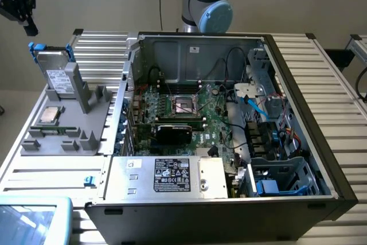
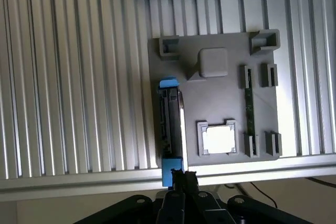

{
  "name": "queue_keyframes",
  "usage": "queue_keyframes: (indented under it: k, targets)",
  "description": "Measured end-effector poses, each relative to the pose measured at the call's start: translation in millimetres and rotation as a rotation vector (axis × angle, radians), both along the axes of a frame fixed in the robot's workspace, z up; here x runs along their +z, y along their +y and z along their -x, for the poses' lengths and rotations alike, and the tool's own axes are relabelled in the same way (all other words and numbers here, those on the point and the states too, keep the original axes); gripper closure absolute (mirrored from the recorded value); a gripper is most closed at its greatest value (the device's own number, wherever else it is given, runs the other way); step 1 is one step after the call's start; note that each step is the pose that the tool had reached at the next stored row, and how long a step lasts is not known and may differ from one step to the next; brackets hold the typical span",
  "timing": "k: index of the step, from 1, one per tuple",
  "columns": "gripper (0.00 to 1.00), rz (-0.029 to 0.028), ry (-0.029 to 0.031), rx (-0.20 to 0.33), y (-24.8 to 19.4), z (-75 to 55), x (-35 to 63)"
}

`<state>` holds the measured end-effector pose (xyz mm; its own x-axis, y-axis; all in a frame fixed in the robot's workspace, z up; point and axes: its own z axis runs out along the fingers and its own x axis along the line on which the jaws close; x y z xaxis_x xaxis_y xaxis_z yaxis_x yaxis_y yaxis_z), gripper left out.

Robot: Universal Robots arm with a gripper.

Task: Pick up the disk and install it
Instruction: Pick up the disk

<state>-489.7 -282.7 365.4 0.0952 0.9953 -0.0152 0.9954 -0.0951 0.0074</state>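
Note:
The disk [image 1: 59, 77] stands on edge in a grey fixture [image 1: 86, 136] on the slatted table, at the exterior view's left. It is grey metal with a white label and blue tabs at both ends. My gripper [image 1: 28, 26] hangs high above and slightly beyond it, black, not touching it. From the wrist view I look straight down on the disk [image 2: 170, 127], seen edge-on with a blue tab at each end. My gripper [image 2: 184, 178] is shut and empty, its tips over the disk's near blue tab.
An open computer case [image 1: 298, 73] takes up the middle and the exterior view's right, with a drive cage [image 1: 287, 177] and a silver box with a black label [image 1: 172, 176]. A square CPU chip [image 1: 50, 115] [image 2: 219, 139] and a memory stick [image 2: 248, 106] lie in the fixture.

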Motion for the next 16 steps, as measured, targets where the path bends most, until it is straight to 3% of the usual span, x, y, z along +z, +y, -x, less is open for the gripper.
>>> queue_keyframes:
  k: [5, 7, 8, 12, 13, 16]
  targets:
    - [0.89, 0.0, 0.0, 0.0, 0.0, 0.0, 0.0]
    - [0.88, 0.0, 0.0, 0.0, 0.0, 0.0, 0.0]
    - [0.81, 0.0001, 0.0, 0.0, 0.0, 0.0, 0.0]
    - [0.81, 0.0001, 0.0, 0.0, 0.0, 0.0, 0.0]
    - [0.73, 0.0001, 0.0, 0.0, 0.0, 0.0, 0.0]
    - [0.67, 0.0, 0.0, 0.0, 0.0, 0.0, 0.0]
